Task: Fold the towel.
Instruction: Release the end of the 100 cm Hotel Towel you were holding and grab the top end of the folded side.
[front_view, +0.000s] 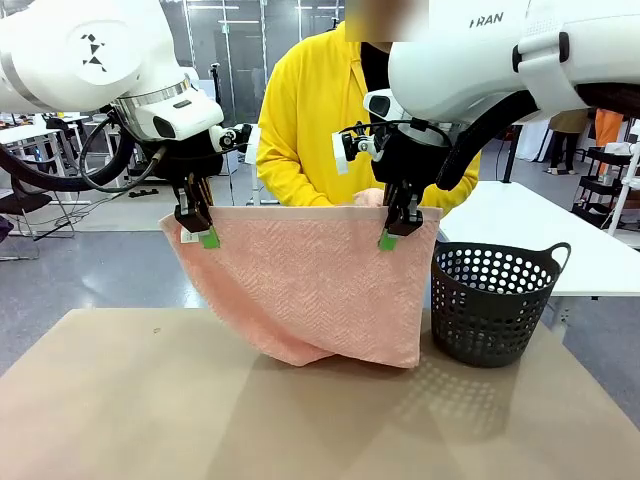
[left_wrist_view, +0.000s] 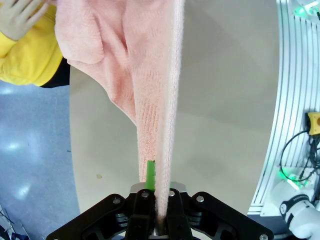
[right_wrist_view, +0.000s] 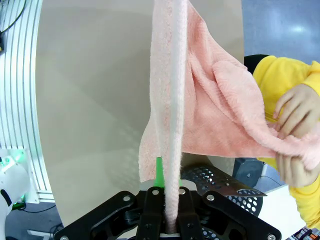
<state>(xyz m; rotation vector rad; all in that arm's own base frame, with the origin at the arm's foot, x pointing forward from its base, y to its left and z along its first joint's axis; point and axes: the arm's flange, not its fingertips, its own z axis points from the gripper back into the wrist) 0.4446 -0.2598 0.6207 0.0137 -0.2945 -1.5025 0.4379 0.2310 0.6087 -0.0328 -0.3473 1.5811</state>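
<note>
Two white robot arms reach in from either side and bend down at the wrist, so both black grippers point at the table. The left gripper (front_view: 201, 231) is pressed together on one top corner of the towel (front_view: 310, 285). The right gripper (front_view: 396, 230) pinches the other top corner at the same height. A green pad (front_view: 209, 238) peeks out beside each pinch.

In the left wrist view, the left gripper (left_wrist_view: 160, 207) has its two black fingers clamped flat against the cloth, with a green pad (left_wrist_view: 150, 175) showing alongside. The right wrist view shows the same at the right gripper (right_wrist_view: 169, 207), with its pad (right_wrist_view: 159, 172) against the towel's edge.

The towel is salmon pink terry with a herringbone weave and a smooth, plain band along the top edge. It is stretched level between the grippers and hangs above the table (front_view: 150, 400) in a soft, sagging pouch. I cannot tell whether the bottom fold touches the surface.

A person in a bright yellow top (front_view: 305, 120) stands just behind the towel at the far side. One of their hands (right_wrist_view: 295, 130) bunches its far edge.

The table top is matte and tan. Just to the right of the towel stands a dark plastic basket (front_view: 495, 300), round, with perforated walls and a looped handle.
</note>
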